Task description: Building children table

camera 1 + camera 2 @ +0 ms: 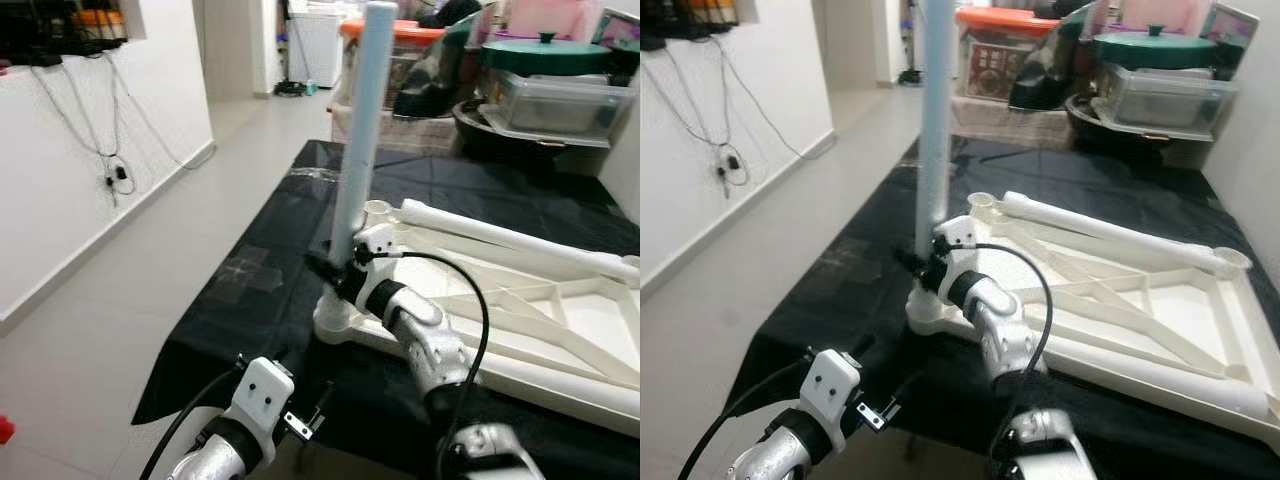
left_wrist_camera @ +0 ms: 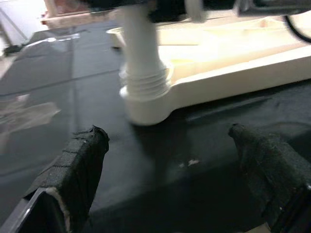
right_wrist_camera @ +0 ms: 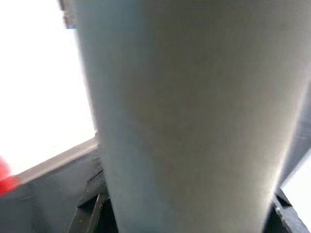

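A white plastic children's table top (image 1: pixel 540 310) lies upside down on a black cloth (image 1: pixel 250 290). A pale blue table leg (image 1: pixel 362 120) stands upright in the near left corner socket (image 1: pixel 335 325). My right gripper (image 1: pixel 335 272) is shut on the leg just above the socket, and the leg (image 3: pixel 189 116) looms close in the right wrist view. My left gripper (image 2: pixel 175 160) is open, low and in front of that socket (image 2: pixel 146 104), with its fingers (image 2: pixel 80 165) apart over the cloth. Another white leg (image 1: pixel 510 238) lies along the far side of the table top.
The cloth-covered surface ends at a tiled floor (image 1: pixel 150 290) on the left. A white wall with hanging cables (image 1: pixel 110 150) runs along the left. Storage boxes and a green lidded pot (image 1: pixel 545 55) are stacked at the back right.
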